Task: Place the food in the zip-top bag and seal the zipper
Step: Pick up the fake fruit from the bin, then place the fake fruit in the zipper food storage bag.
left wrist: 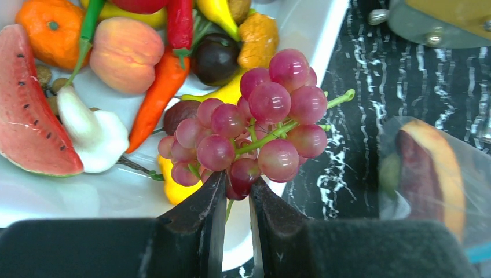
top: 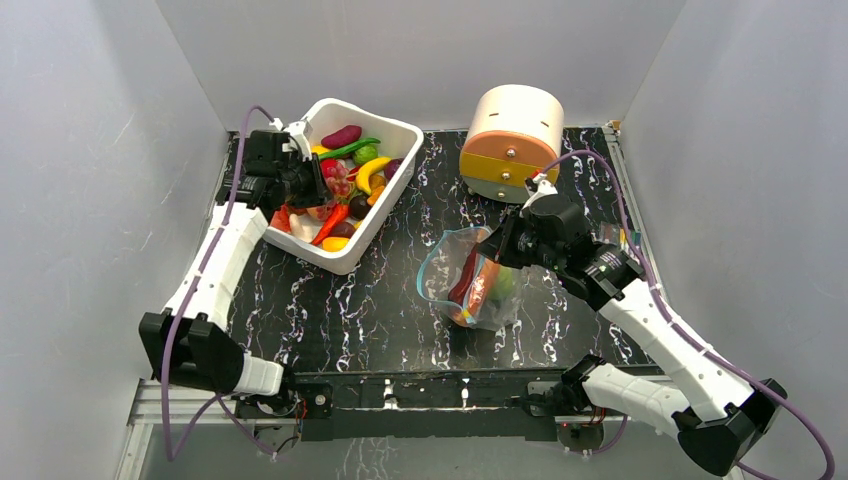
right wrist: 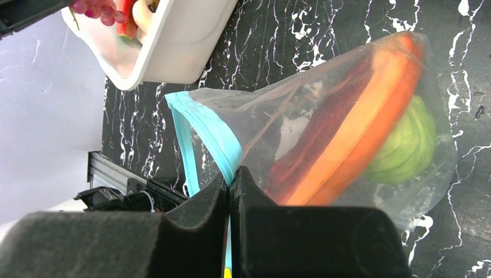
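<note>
My left gripper is shut on a bunch of red grapes and holds it above the white bin. In the top view the left gripper sits over the bin. The clear zip-top bag stands open on the black table, with a carrot, a dark red piece and a green cabbage inside. My right gripper is shut on the bag's blue-teal zipper strip and holds the mouth up; it shows in the top view too.
The bin holds several toy foods: a watermelon slice, peach, orange, carrot, white radish. A round tan drawer unit stands at the back right. Grey walls enclose the table.
</note>
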`<state>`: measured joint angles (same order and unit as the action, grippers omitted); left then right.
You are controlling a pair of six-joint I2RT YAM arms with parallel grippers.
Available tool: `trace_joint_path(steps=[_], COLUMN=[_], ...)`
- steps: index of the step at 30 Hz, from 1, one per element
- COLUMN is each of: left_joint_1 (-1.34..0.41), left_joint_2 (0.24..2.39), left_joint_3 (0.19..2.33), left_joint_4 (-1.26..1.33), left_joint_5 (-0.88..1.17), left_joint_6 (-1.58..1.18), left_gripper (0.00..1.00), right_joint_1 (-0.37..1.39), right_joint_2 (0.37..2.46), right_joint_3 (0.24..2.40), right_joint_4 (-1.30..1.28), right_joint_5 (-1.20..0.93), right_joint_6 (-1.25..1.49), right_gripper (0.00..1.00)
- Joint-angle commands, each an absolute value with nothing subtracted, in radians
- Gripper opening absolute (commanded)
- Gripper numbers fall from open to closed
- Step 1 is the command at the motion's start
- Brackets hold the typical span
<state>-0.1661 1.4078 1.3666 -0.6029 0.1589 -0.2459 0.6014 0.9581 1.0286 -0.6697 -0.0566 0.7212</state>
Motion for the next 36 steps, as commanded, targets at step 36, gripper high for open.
trace_joint_path(steps=[36], left_joint_1=[-0.462], left_joint_2=[1.17], left_joint_3=[1.141], left_joint_4=[-0.157], left_joint_5=[0.743], left_joint_6=[-0.692], left_gripper=[0.02], right_joint_1=[0.604], right_joint_2=[1.004], right_joint_3=[1.065], right_joint_4=[-0.441], right_joint_5=[-0.069], right_joint_6=[0.904], right_gripper=[0.0])
